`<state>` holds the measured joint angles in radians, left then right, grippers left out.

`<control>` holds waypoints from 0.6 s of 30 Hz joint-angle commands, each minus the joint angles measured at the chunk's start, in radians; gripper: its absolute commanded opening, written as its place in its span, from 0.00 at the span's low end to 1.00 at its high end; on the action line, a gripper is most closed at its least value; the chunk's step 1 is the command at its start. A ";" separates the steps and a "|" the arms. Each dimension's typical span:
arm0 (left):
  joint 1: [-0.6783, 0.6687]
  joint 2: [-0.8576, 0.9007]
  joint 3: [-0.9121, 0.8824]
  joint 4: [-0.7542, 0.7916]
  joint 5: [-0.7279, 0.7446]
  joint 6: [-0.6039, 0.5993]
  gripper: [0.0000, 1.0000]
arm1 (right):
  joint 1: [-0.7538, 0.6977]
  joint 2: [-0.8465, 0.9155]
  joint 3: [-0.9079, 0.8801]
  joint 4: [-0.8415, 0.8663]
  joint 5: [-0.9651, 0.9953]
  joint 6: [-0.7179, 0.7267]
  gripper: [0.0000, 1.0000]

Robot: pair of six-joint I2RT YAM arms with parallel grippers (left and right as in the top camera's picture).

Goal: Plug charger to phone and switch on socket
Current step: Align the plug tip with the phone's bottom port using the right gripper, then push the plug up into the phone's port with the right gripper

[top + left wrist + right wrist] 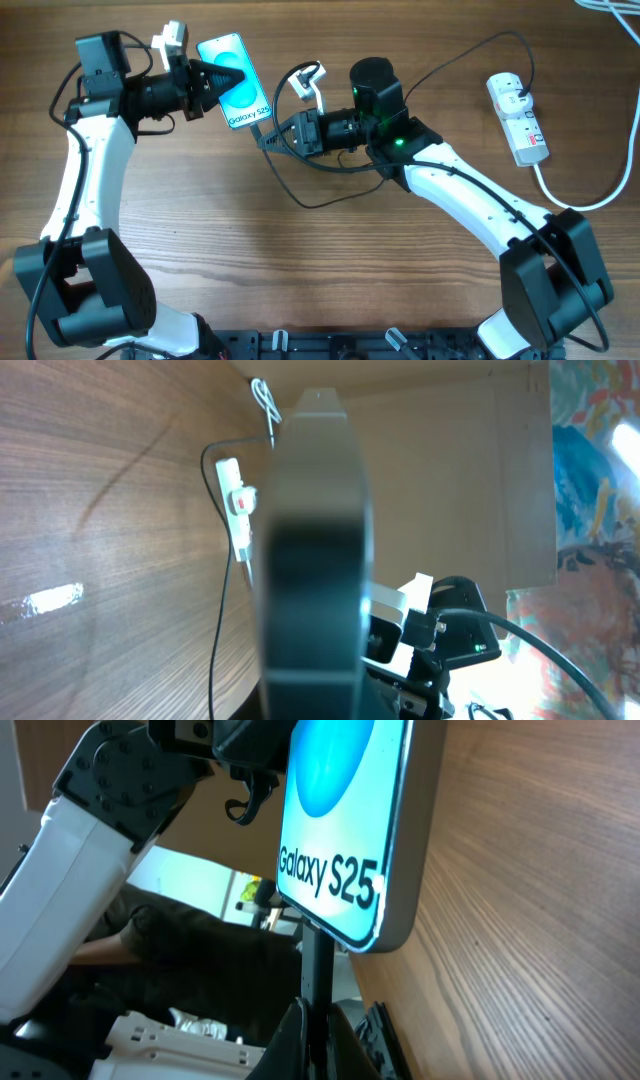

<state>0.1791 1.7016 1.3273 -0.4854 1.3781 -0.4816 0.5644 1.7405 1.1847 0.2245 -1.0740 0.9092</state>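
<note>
Jaws of the left gripper (pixel 218 78) pinch the flat cyan-screened smartphone (pixel 243 98); jaws of the right gripper (pixel 270 135) pinch the thin black charger cable (pixel 317 975) at its plug | brown wooden table (pixel 300 260) beneath both | white elongated power strip (pixel 518 118) well beyond right jaws, white adapter (pixel 510 92) on it | plug just ahead of right jaws, touching smartphone's lower edge

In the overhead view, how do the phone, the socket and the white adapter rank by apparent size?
Largest, unranked: phone and socket. They look similar in length, and the phone is held up nearer the camera.
Smallest: white adapter.
</note>
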 commanded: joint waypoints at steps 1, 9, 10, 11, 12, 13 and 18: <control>-0.035 -0.015 -0.002 -0.043 0.129 0.064 0.04 | -0.020 -0.022 0.018 0.027 0.117 0.019 0.04; -0.092 -0.015 -0.002 -0.050 0.126 0.078 0.04 | -0.028 -0.022 0.018 0.086 0.133 0.078 0.04; -0.092 -0.015 -0.002 -0.056 0.126 0.078 0.04 | -0.031 -0.022 0.018 0.085 0.134 0.078 0.04; -0.092 -0.015 -0.002 -0.059 0.126 0.078 0.04 | -0.032 -0.022 0.018 0.085 0.133 0.077 0.04; -0.092 -0.015 -0.002 -0.059 0.130 0.078 0.04 | -0.033 -0.022 0.018 0.085 0.132 0.077 0.04; -0.092 -0.015 -0.002 -0.059 0.132 0.078 0.04 | -0.034 -0.022 0.018 0.084 0.132 0.071 0.04; -0.092 -0.015 -0.002 -0.060 0.187 0.077 0.04 | -0.036 -0.022 0.018 0.066 0.131 0.038 0.04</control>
<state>0.1577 1.7016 1.3396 -0.5133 1.3949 -0.4229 0.5594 1.7405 1.1709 0.2600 -1.1114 0.9813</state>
